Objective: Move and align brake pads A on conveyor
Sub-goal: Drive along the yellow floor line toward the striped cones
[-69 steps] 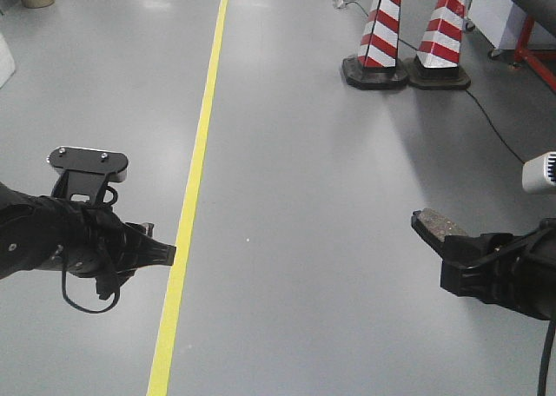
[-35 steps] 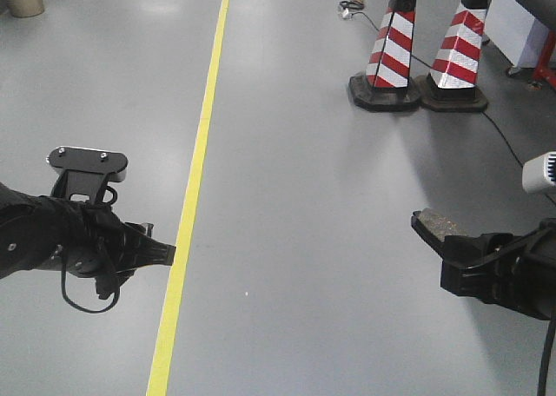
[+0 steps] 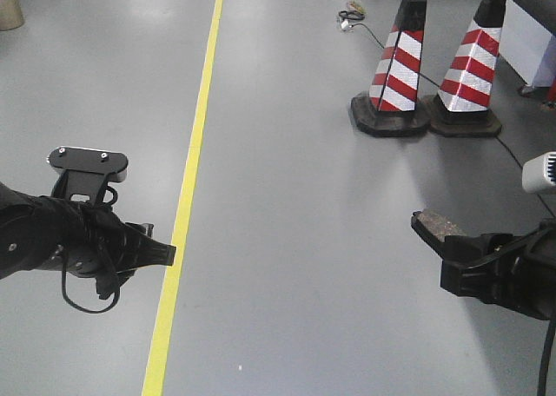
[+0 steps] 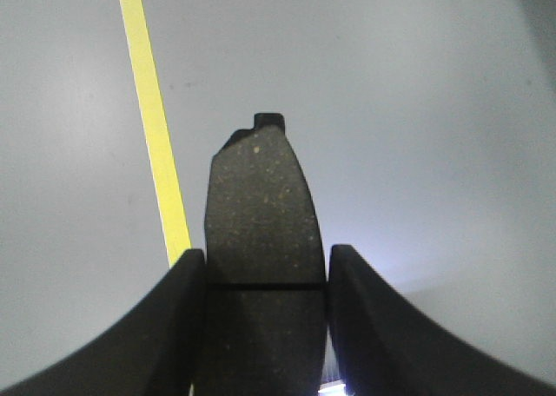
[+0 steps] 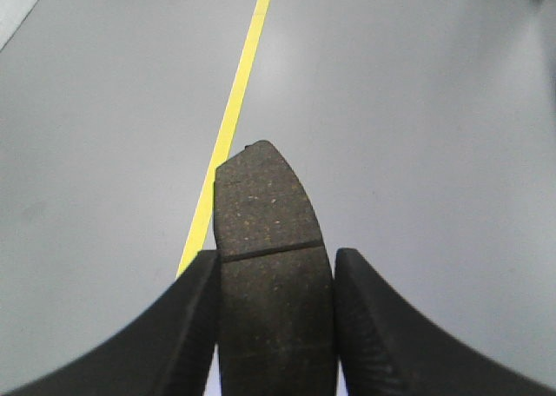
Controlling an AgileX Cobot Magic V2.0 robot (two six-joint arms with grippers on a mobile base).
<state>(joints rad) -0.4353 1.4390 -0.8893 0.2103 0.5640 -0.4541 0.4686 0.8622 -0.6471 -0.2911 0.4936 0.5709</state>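
Each gripper holds one dark grey brake pad above the grey floor. My left gripper (image 4: 265,255) is shut on a brake pad (image 4: 261,205) whose grooved face points forward; in the front view this gripper (image 3: 163,254) sits at the lower left, just left of the yellow line. My right gripper (image 5: 271,255) is shut on a second brake pad (image 5: 265,209), which sticks out up and to the left of the gripper (image 3: 452,250) as a speckled slab (image 3: 434,225). The conveyor is out of view.
A yellow floor line (image 3: 189,166) runs from the top centre down to the bottom left. Two red-and-white striped cones (image 3: 401,66) (image 3: 472,66) stand at the upper right, with a cable (image 3: 356,18) trailing behind them. Grey floor lies below both arms.
The cones and the floor have slid down and to the right in the front view and look larger. Both arms keep the same place in the frame, still holding their pads.
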